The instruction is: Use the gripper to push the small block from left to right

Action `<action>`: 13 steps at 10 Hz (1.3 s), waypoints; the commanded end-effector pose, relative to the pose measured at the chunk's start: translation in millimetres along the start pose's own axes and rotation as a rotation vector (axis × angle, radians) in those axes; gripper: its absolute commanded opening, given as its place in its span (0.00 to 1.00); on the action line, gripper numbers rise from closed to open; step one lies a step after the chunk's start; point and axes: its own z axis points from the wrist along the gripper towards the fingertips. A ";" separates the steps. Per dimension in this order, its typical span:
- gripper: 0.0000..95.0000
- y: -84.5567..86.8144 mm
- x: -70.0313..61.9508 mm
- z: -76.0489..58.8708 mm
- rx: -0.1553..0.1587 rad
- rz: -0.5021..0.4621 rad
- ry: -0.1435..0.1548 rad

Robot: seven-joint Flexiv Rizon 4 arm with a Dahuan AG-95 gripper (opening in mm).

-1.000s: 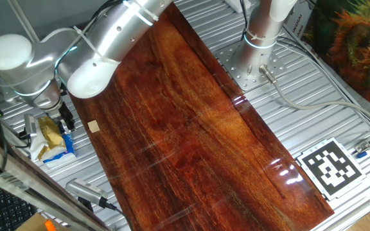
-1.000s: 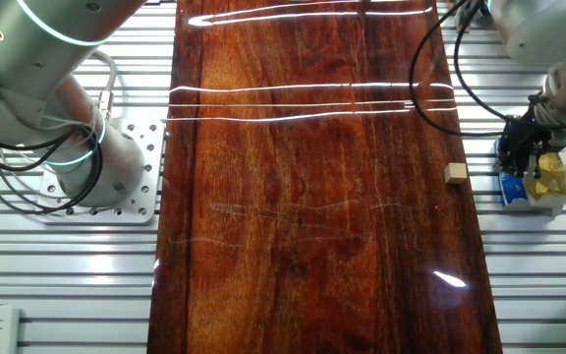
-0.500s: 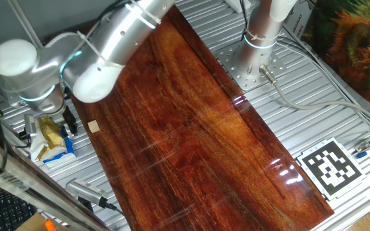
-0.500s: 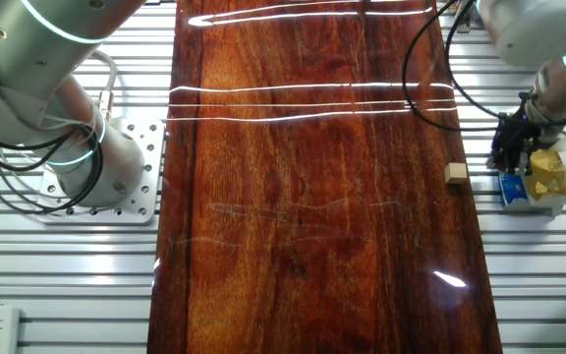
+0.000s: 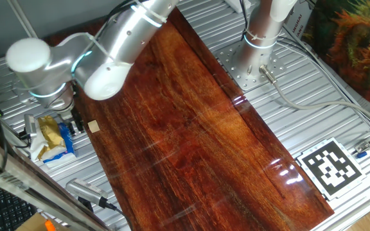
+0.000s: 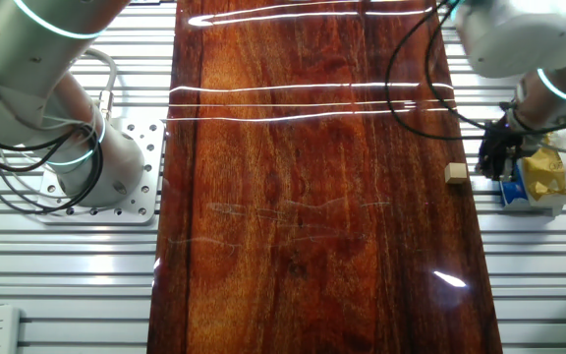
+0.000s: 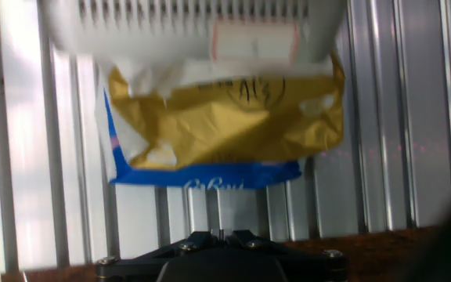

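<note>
The small block (image 5: 94,126) is a tiny tan cube at the left edge of the dark wooden board (image 5: 191,122). In the other fixed view the block (image 6: 456,174) lies at the board's right edge. My gripper (image 5: 74,122) is low over the metal table, just beside the block on its outer side, with a small gap. It also shows in the other fixed view (image 6: 491,162). In the hand view the gripper (image 7: 221,233) has its two black fingers pressed together, holding nothing. The block is out of sight there.
A yellow, white and blue packet (image 5: 51,139) lies on the slatted table just left of the gripper; it also shows in the hand view (image 7: 225,129). A white upright post (image 5: 262,32) with cables stands at the far side. A printed marker (image 5: 329,165) lies to the right.
The arm has swung toward the board. The gripper has moved slightly closer to the block. The block has not moved.
</note>
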 end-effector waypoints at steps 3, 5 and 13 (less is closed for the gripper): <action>0.00 -4.4 8.6 10.5 -0.006 -0.002 -0.005; 0.00 -5.1 11.3 12.4 -0.008 0.003 -0.004; 0.00 4.7 27.0 17.1 -0.017 0.028 -0.009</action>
